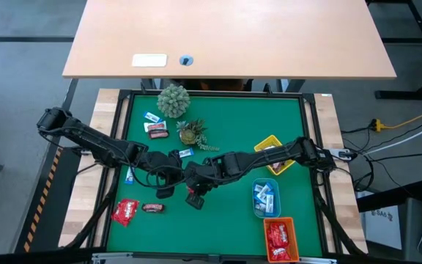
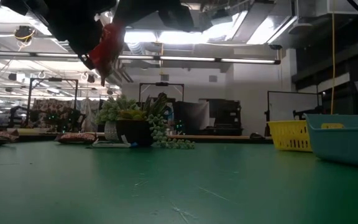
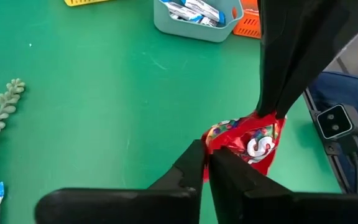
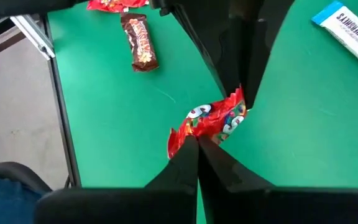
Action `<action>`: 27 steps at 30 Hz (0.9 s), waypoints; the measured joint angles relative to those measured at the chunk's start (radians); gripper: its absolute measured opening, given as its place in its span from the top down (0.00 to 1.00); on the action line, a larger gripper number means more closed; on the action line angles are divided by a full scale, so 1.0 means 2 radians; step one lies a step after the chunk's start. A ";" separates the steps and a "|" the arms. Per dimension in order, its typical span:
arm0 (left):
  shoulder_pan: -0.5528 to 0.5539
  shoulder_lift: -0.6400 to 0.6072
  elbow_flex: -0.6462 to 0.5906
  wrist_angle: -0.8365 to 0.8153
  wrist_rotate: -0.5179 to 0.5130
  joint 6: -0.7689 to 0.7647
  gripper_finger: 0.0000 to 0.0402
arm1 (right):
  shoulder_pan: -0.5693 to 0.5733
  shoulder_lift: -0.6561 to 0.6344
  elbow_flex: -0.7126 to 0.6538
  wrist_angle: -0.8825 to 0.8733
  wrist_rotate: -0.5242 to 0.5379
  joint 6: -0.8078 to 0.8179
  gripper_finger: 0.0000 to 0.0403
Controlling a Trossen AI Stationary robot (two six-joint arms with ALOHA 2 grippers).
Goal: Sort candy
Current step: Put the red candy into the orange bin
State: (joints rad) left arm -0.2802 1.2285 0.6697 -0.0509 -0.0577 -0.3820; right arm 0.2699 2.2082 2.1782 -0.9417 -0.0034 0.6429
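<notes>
Closest to the lens in the left wrist view: dark fingers of the left gripper, pressed together on one edge of a shiny red candy packet. Opposite end pinched by the right gripper, likewise clamped tight on the crinkled foil. Hangs between the two claws, lifted clear of the green table mat, at the upper left of the low view and just below centre in the high view. Partly hidden in each wrist view by the other arm's dark fingers.

At the lower left of the high view, flat on the mat: a second red foil packet, with a dark brown mini bar just beside it. To the right of the claws: a light blue plastic tray holding blue-and-white wrappers. Below that: an orange tray with more red packets. Above: a yellow basket tray, partly under the right arm. Above centre: a round green potted plant, a smaller trailing plant, and a loose blue-and-white wrapper near the left arm.
</notes>
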 joint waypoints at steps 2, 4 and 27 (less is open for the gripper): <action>0.000 0.000 0.000 0.000 0.004 0.000 0.92 | 0.004 0.000 0.000 -0.001 -0.001 -0.006 1.00; 0.000 0.000 0.000 0.000 0.008 0.000 0.88 | 0.010 0.000 0.000 -0.002 -0.004 -0.011 1.00; 0.000 0.000 0.000 0.000 0.009 0.001 0.73 | 0.138 -0.002 0.000 -0.186 -0.165 0.111 1.00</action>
State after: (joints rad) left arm -0.2802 1.2282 0.6701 -0.0513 -0.0395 -0.3809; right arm 0.5465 2.2037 2.1784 -1.3132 -0.3339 0.8656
